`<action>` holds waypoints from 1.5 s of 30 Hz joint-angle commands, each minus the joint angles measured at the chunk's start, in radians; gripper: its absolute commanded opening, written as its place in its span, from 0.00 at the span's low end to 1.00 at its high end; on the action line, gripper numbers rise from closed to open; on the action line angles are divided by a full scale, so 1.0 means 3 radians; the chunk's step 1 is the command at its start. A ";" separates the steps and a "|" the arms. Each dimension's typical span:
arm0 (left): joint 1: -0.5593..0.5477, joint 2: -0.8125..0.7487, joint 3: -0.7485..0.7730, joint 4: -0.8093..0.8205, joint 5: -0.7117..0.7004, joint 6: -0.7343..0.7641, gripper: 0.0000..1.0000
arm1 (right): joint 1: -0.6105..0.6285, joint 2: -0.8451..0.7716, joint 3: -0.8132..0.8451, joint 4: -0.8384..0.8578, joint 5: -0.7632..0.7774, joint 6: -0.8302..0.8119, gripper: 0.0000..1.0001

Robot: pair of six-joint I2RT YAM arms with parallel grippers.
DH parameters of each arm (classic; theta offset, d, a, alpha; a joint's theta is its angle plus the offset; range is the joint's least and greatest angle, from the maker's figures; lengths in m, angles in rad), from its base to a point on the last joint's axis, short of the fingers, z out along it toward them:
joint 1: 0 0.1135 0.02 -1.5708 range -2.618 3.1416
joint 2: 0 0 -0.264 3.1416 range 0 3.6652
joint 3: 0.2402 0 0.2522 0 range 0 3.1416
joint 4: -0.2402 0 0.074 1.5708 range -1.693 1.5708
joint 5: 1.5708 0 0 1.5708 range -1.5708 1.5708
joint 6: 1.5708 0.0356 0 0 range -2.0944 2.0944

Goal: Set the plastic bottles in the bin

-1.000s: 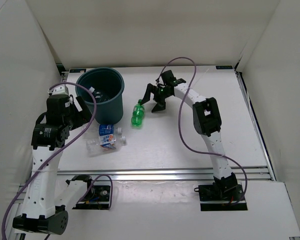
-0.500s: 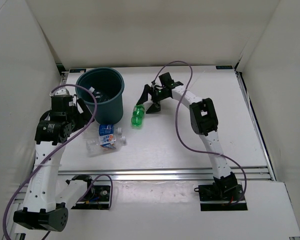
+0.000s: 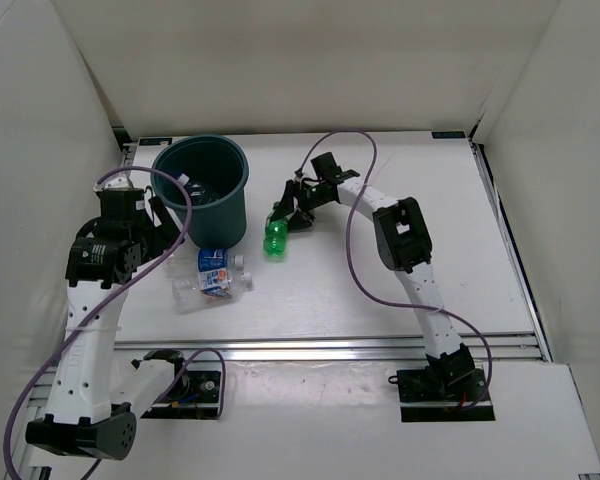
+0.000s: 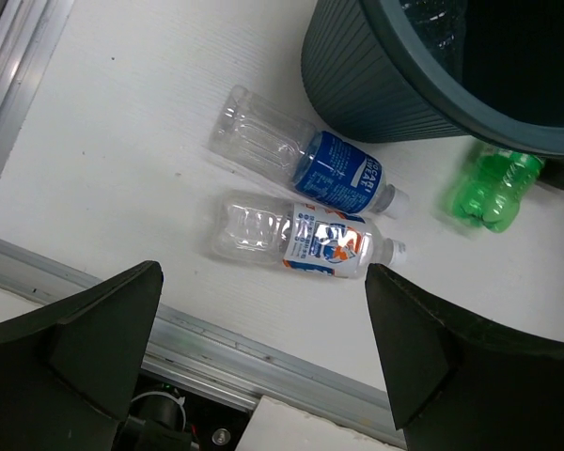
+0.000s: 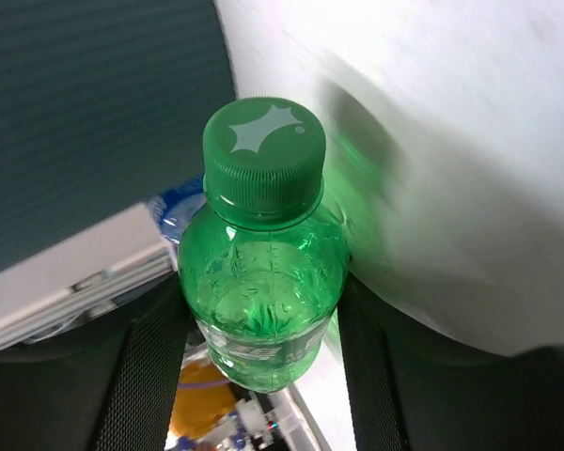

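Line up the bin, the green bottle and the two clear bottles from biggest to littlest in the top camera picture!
1. Bin, by far.
2. Blue-label bottle and the clear bottle beside it: they look about alike, so tied.
3. Green bottle, looking slightly smaller here.

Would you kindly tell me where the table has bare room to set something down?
The right side of the table, between the right arm and the wall, is bare, as is the front middle between the clear bottles and that arm. It is crowded around the bin, beside the green bottle.
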 commanded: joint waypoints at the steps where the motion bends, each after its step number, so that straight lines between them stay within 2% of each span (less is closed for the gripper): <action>1: -0.0016 -0.0138 0.0071 0.0029 -0.0198 -0.0014 1.00 | -0.0092 -0.0504 -0.0136 -0.0386 0.0355 -0.0442 0.40; 4: -0.0016 -0.0169 0.0040 0.0111 -0.0234 -0.0075 1.00 | -0.0123 -0.0989 -0.0136 -0.0596 0.0529 -0.0606 0.34; 7: -0.0016 -0.0256 -0.0006 0.0193 -0.0265 -0.0111 1.00 | -0.0154 -0.1475 0.0048 -0.0627 0.0784 -0.0586 0.32; 10: -0.0016 -0.0409 -0.0189 0.0300 -0.0295 -0.0111 1.00 | -0.0154 -0.1671 0.0513 -0.0306 0.1036 -0.0290 0.29; 13: -0.0016 -0.0470 -0.0297 0.0372 -0.0295 -0.0081 1.00 | -0.0118 -0.1671 0.0962 0.0118 0.1320 -0.0055 0.29; 16: -0.0016 -0.0471 -0.0297 0.0337 -0.0178 0.0011 1.00 | -0.0047 -0.1641 0.1061 0.0568 0.1490 0.0149 0.29; 20: -0.0016 -0.0378 -0.0124 0.0178 0.0067 0.0205 1.00 | 0.0208 -0.1432 0.1306 0.1024 0.1700 0.0222 0.31; 24: -0.0016 -0.0246 0.0187 0.0055 0.0068 0.0400 1.00 | 0.0439 -0.1140 0.1403 0.1382 0.1839 0.0222 0.35; 28: -0.0016 -0.0098 0.0530 0.0019 0.0068 0.0594 1.00 | 0.0557 -0.0915 0.1465 0.1353 0.1716 0.0227 0.45; 30: -0.0016 -0.0031 0.0623 0.0019 0.0068 0.0630 1.00 | 0.0587 -0.0915 0.1398 0.1174 0.1558 0.0227 0.62; 31: -0.0016 0.0015 0.0659 0.0050 0.0068 0.0630 1.00 | 0.0587 -0.0915 0.1398 0.1047 0.1441 0.0111 0.75; 32: -0.0016 0.0046 0.0659 0.0050 0.0037 0.0580 1.00 | 0.0587 -0.1006 0.1398 0.0742 0.1440 0.0008 0.98; 34: -0.0016 0.0046 0.0659 0.0050 0.0093 0.0487 1.00 | 0.0587 -0.1235 0.1317 0.0464 0.1526 -0.0232 1.00; 35: -0.0016 0.0046 0.0659 0.0096 0.0144 0.0452 1.00 | 0.0537 -0.1571 0.1190 0.0397 0.1577 -0.0390 1.00; 36: -0.0016 0.0000 0.0598 0.0157 0.0144 0.0259 1.00 | 0.0496 -0.1736 0.0905 0.0315 0.1684 -0.0437 1.00; 39: -0.0016 -0.0198 0.0236 0.0219 0.0144 -0.0461 1.00 | 0.0286 -0.2177 0.0764 -0.0026 0.1757 -0.0534 1.00; 40: -0.0016 -0.0275 0.0103 0.0290 0.0327 -0.0970 1.00 | 0.0195 -0.2299 0.0764 -0.0130 0.1757 -0.0580 1.00; 41: 0.0014 -0.0367 -0.0081 0.0447 0.0465 -0.1158 1.00 | 0.0153 -0.2351 0.0764 -0.0227 0.1757 -0.0581 1.00; 42: 0.0015 -0.0485 -0.0548 0.0626 0.0583 -0.1352 1.00 | 0.0122 -0.2397 0.0764 -0.0314 0.1721 -0.0621 1.00; 43: 0.0015 -0.0749 -0.0796 0.0775 0.0630 -0.1966 1.00 | 0.0092 -0.2443 0.0734 -0.0462 0.1721 -0.0677 1.00; 44: 0.0015 -0.0898 -0.1036 0.0933 0.0630 -0.2372 1.00 | 0.0091 -0.2530 0.0668 -0.0534 0.1721 -0.0713 1.00; 45: 0.0015 -0.1244 -0.1545 0.1036 0.0660 -0.2751 1.00 | 0.0091 -0.2571 0.0627 -0.0656 0.1721 -0.0714 1.00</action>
